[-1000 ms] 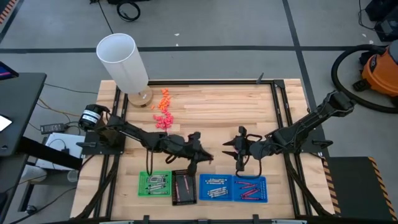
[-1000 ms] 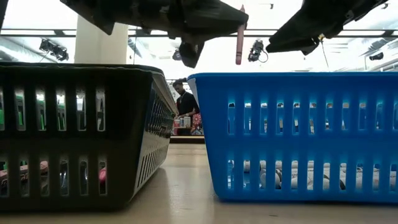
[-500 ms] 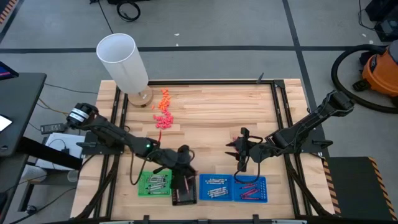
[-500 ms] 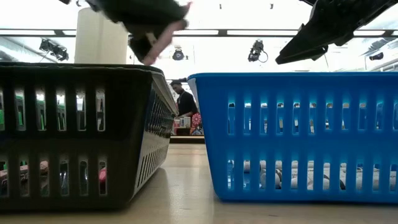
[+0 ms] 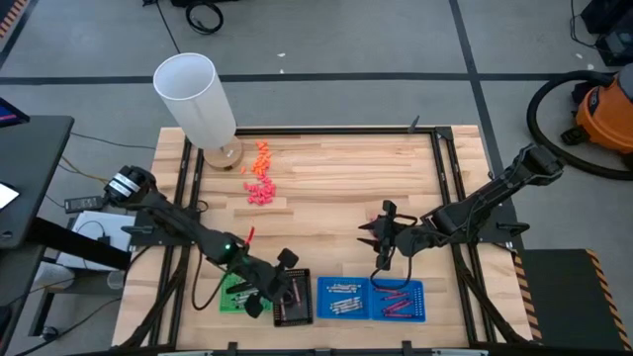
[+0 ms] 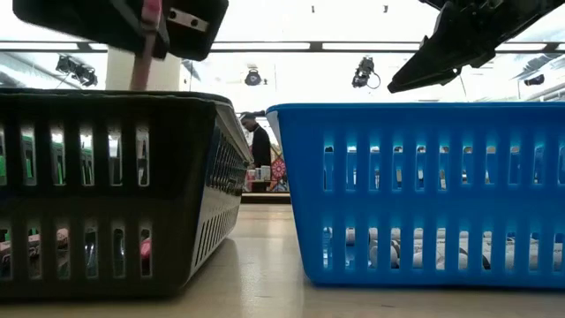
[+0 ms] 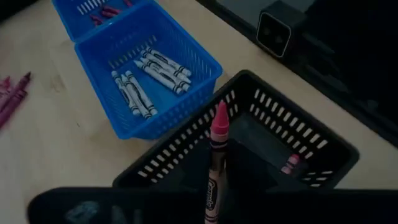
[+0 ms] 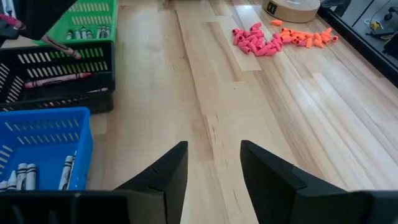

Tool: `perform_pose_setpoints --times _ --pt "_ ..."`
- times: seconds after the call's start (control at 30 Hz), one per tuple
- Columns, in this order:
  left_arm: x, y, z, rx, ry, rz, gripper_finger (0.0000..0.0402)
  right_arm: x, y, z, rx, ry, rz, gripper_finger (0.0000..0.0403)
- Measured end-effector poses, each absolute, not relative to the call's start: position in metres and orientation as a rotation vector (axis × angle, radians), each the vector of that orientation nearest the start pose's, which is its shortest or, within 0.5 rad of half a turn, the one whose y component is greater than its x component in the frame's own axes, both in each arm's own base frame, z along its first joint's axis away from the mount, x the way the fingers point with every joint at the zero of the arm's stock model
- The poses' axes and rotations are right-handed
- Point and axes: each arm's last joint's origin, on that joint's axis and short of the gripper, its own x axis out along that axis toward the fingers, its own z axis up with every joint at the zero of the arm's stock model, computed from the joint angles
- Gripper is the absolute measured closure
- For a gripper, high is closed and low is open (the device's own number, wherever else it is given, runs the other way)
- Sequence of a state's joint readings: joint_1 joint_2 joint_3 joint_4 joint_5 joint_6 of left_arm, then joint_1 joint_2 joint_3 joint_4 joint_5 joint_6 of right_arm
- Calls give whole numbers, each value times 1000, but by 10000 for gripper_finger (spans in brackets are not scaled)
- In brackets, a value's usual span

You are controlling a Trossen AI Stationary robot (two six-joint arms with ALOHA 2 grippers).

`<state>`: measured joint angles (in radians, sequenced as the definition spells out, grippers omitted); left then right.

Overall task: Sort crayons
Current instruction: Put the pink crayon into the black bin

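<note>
Above the black basket (image 7: 298,146) at the near edge of the worktop (image 5: 336,173), we see the left gripper (image 5: 272,287) clamped on a magenta crayon (image 7: 217,155), which stands upright over the basket's open top. A few more magenta crayons (image 8: 53,79) lie inside that black basket. Just beside it, a blue basket (image 7: 186,53) holds grey-silver crayons (image 7: 146,78), and a second blue basket (image 5: 401,299) next to it holds reddish ones. A green basket (image 8: 93,15) sits on the black basket's other side. We find the right gripper (image 8: 213,168) hovering over a few reddish crayons on the wood near the blue baskets, its fingers (image 8: 171,171) spread apart with nothing between them. Pink and orange lumps (image 8: 280,37) are heaped by a white cylinder (image 5: 195,99).
</note>
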<state>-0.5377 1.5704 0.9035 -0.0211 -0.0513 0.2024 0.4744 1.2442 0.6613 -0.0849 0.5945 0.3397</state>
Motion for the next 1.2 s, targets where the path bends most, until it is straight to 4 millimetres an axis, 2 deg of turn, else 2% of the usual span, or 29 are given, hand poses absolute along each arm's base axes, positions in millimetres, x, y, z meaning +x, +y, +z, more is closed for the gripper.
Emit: perform_pose_setpoints --times 0.17,0.37,0.7,1.07,1.2 --pt "283 -166 187 492 647 -563 315 225 97 212 -9 545 -210 245" --pt "282 -173 171 652 666 -601 311 225 97 211 -7 551 -209 245" --pt "278 -180 181 708 606 -510 310 223 96 208 19 581 -221 245" --pt "275 -184 183 743 593 -423 310 212 84 194 103 756 -329 245" --pt "277 -185 185 729 560 -412 309 209 77 183 122 842 -425 245"
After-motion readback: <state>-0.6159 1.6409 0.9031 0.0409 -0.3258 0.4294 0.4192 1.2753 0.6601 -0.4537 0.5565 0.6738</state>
